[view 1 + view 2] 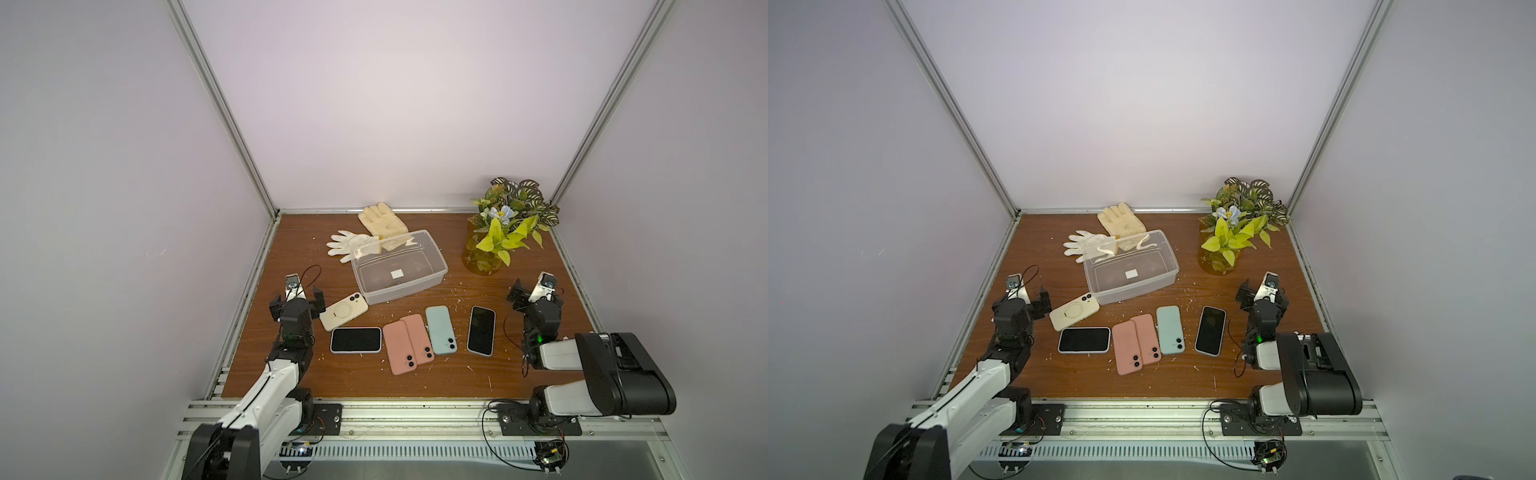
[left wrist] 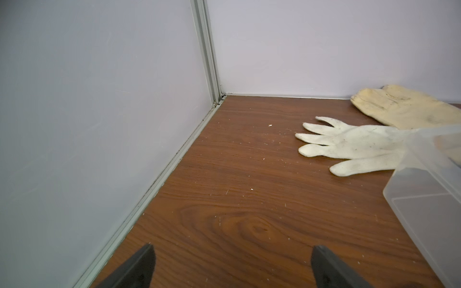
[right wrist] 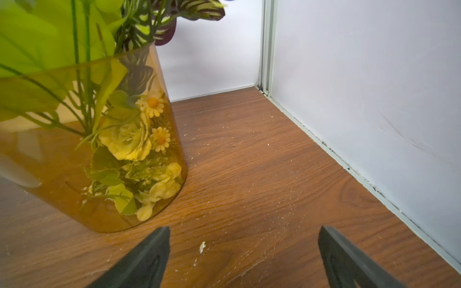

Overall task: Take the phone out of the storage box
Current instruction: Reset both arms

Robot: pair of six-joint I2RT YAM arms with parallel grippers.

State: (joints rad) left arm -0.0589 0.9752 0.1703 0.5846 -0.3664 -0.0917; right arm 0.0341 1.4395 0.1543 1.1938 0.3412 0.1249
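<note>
Storage box (image 1: pixel 407 287) sits mid-table, empty except for its white sticker (image 1: pixel 397 273). All six phones (image 1: pixel 440 329) lie on the table (image 1: pixel 374 382) in front of it, so I judge the take-out done. My left claw (image 2: pixel 233 250) and right claw (image 3: pixel 244 228) gape wide, holding nothing; next I'd only park clear.

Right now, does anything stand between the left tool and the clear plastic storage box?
Nothing visible: bare wooden table separates the open left tool from the clear rectangular plastic storage box. A cream-cased phone lies just beside that path.
</note>
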